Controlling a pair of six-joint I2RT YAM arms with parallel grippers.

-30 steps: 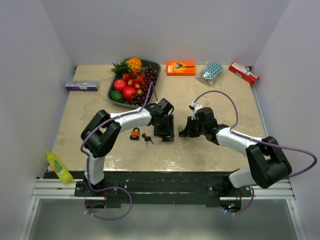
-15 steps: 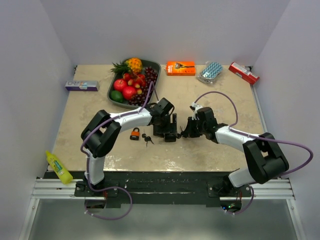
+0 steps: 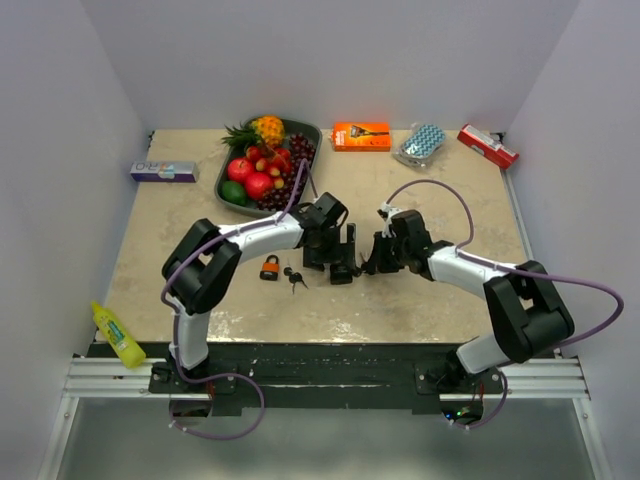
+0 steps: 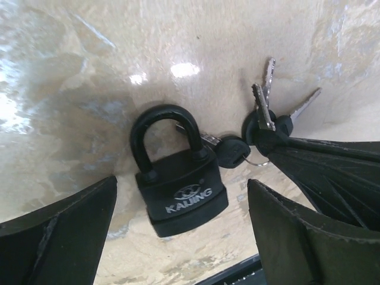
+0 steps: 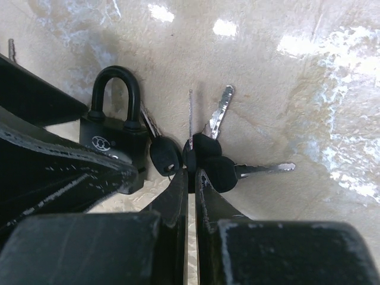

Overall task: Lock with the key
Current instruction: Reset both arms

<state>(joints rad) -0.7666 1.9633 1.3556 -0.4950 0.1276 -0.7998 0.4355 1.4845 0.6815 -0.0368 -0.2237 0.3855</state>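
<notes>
A black "KAUING" padlock [image 4: 178, 184] lies flat on the table with its shackle down in the body. My left gripper [image 4: 181, 237] is open and straddles it without touching. A bunch of black-headed keys [image 4: 261, 124] on a ring lies just right of the padlock, and one key [image 4: 231, 151] rests against the shackle. My right gripper [image 5: 191, 172] is shut on one key head [image 5: 199, 148] of the bunch [image 5: 222, 169], held edge-on. The padlock also shows in the right wrist view [image 5: 113, 139]. In the top view the two grippers [image 3: 342, 266] [image 3: 368, 262] meet at mid-table and hide part of the black padlock.
An orange padlock [image 3: 270, 267] with its own keys [image 3: 293, 276] lies left of the grippers. A fruit tray [image 3: 225, 175], an orange box [image 3: 361, 135], a blue packet [image 3: 420, 143], a red box [image 3: 488, 146] and a white box [image 3: 163, 171] stand at the back. A yellow bottle [image 3: 118, 335] lies off the left front edge.
My right gripper is still up against the left gripper at the key bunch. The left arm has barely moved.
</notes>
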